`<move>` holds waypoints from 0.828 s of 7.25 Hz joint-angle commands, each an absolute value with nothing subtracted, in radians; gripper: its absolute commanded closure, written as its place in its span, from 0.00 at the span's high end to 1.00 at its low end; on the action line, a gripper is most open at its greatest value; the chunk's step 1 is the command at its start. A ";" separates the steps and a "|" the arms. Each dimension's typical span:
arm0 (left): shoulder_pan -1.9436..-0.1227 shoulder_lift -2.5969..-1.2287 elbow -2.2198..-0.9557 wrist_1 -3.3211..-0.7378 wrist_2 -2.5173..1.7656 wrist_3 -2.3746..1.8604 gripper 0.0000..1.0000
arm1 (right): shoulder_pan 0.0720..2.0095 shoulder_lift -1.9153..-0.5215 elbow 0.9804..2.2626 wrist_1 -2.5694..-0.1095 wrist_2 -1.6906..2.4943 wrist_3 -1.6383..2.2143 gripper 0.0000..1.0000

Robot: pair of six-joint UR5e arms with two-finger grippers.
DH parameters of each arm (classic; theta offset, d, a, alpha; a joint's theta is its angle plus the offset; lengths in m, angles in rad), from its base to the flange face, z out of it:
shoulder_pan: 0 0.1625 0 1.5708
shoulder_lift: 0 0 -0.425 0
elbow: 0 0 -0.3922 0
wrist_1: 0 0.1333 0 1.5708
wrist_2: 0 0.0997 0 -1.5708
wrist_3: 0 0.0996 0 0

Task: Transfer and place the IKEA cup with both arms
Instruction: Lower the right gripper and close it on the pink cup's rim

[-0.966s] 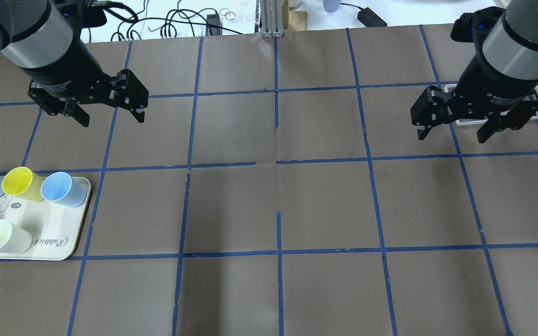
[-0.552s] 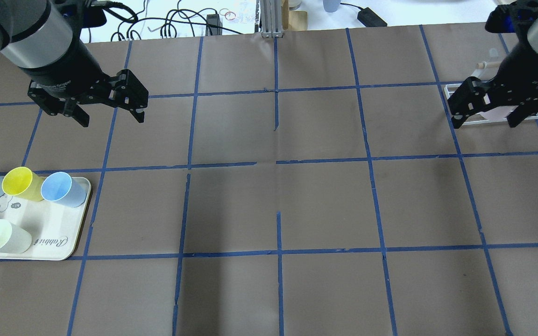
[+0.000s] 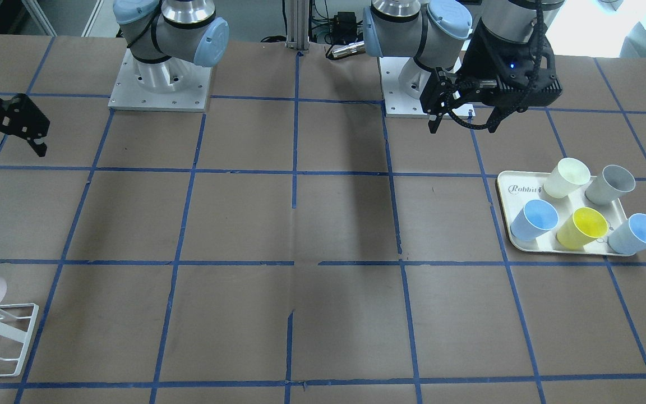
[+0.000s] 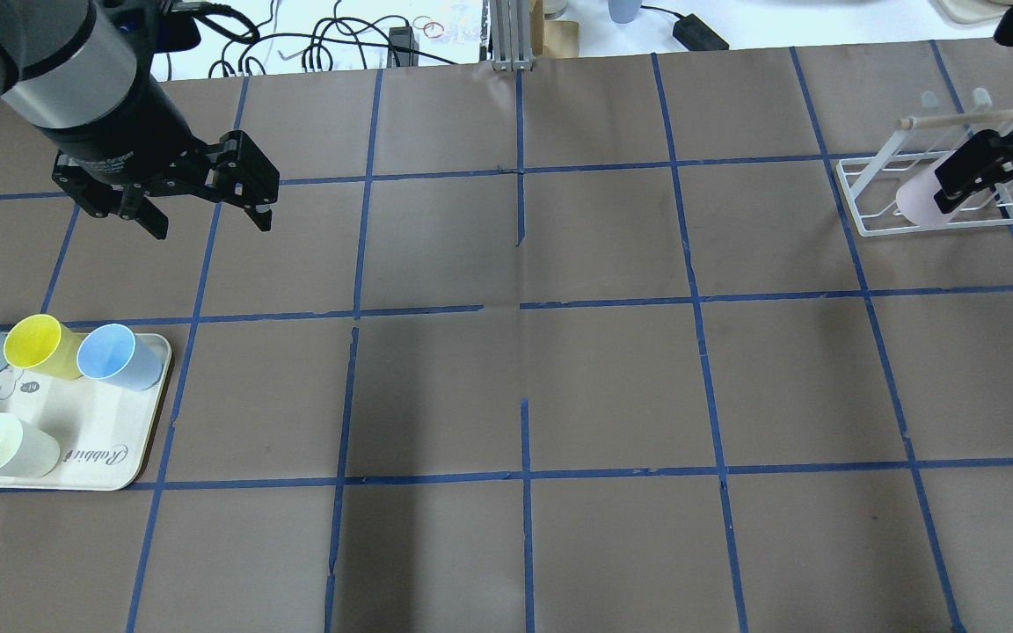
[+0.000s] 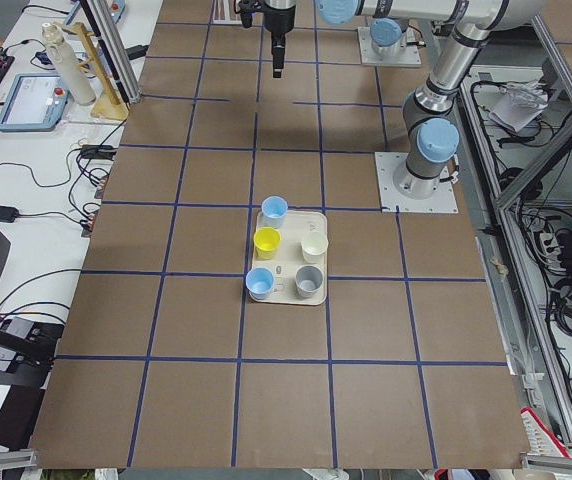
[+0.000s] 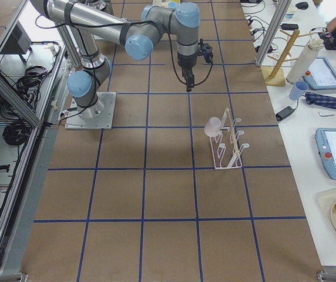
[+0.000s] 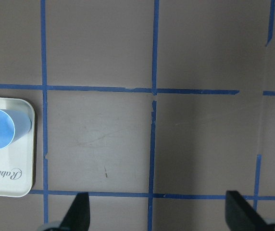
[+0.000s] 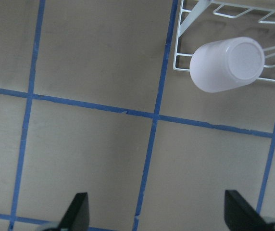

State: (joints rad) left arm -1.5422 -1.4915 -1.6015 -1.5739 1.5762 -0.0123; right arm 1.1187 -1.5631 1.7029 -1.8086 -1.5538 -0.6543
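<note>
At the counter's (image 4: 612, 387) left edge, a cream tray (image 4: 111, 459) carries light blue, yellow, cream-white and grey cups. Beyond it the left claw (image 4: 212, 227) hangs above the counter, released and holding nothing. Far to the right, the pale pink IKEA cup (image 4: 918, 200) sits tilted, bottom up, on a peg of the white wire rack (image 4: 920, 228). The right claw (image 3: 8, 152) hovers by the rack, fingers spread and empty, apart from the cup.

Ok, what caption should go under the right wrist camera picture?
Pale pink cup resting on the white wire rack, seen beyond the open right fingers.
</note>
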 commanded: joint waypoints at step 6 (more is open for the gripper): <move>-1.539 -1.493 -1.603 -1.574 1.577 -0.012 1.00 | 1.017 -1.275 1.690 -2.182 -1.440 -0.951 1.00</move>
